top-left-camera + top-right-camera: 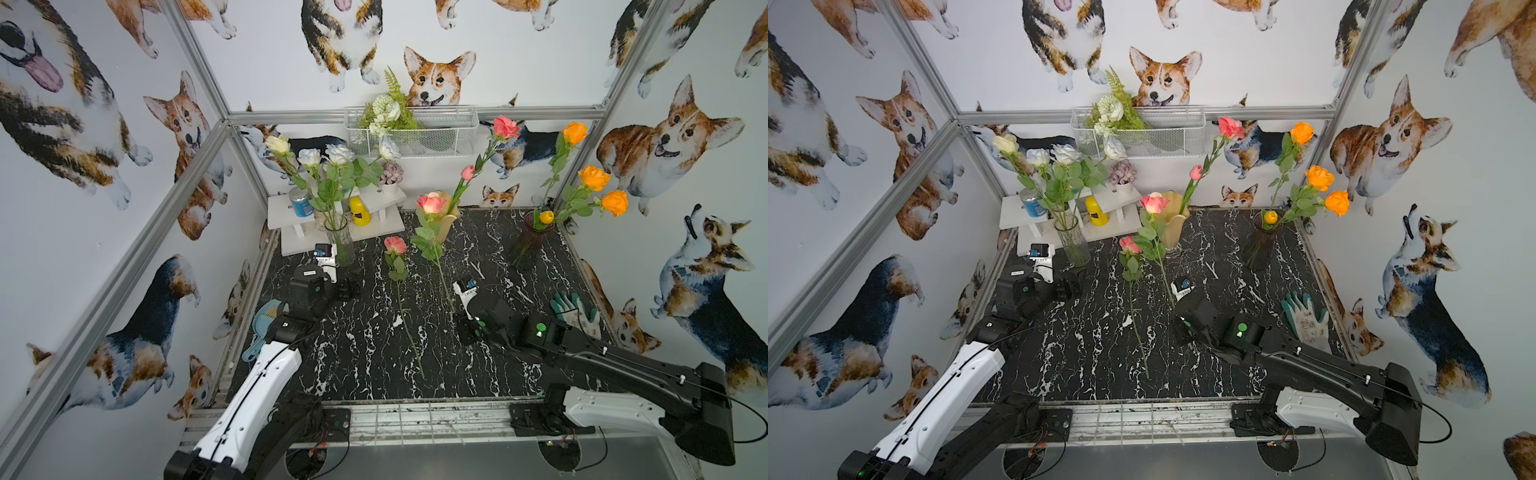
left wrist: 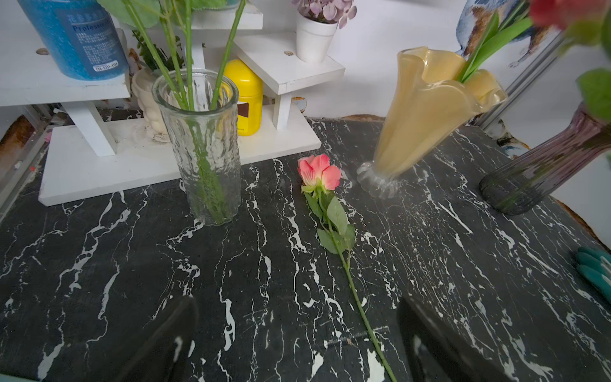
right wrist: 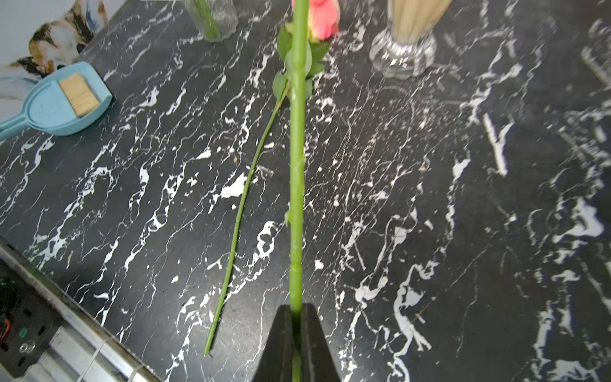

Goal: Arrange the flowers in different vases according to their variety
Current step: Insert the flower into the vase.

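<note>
Currently right gripper [image 3: 296, 311] clamps the lower stem of a pink rose [image 1: 428, 241], bloom raised beside the cream vase [image 1: 448, 226]. Left gripper [image 1: 350, 287] gapes wide, holding nothing, near the clear vase [image 1: 341, 245]; second pink rose [image 2: 336, 216] lies flat on table [image 1: 519, 353].

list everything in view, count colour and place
white roses: four, in clear vase
pink rose, pink tulip bud: one each, creamy-yellow vase
orange roses: three, plus one yellow bud, purple vase
loose pink rose: one, flat on black marble table
held pink rose: one, in right jaws
fern bouquet: one, green-white, white wire basket
flower ball: one, purple, white shelf
jar: one, blue, shelf
bottle: one, yellow, shelf
dustpan with brush: one, blue, by left arm
glove: one, green-white, by right arm
left jaws: open, empty
right jaws: shut on held pink rose
</note>
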Motion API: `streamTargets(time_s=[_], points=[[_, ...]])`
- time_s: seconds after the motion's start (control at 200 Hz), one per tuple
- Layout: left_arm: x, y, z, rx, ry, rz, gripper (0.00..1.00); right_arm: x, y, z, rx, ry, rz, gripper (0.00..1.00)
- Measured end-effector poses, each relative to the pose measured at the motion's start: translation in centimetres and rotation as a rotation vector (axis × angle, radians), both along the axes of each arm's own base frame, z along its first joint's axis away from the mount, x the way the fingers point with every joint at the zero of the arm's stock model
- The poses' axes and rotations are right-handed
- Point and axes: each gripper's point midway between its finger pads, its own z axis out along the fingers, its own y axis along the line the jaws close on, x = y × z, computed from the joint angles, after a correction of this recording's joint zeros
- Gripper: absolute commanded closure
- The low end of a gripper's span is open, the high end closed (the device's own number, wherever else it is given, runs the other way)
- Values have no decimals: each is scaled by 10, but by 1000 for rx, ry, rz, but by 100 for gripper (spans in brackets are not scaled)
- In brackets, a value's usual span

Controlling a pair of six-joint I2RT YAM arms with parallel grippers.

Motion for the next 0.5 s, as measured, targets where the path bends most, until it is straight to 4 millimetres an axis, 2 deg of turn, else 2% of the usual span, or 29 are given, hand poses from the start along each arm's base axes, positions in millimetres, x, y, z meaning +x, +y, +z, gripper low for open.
streamTargets(time_s=[0.24, 0.425, 0.5], points=[[-1, -5, -12, 2, 44, -22, 0, 37, 9, 65, 36, -237, -39, 100], [-2, -8, -15, -1, 59, -39, 0, 84, 8, 102, 59, -384, -105, 100], [-3, -8, -16, 0, 63, -39, 0, 104, 8, 111, 54, -421, -124, 100]])
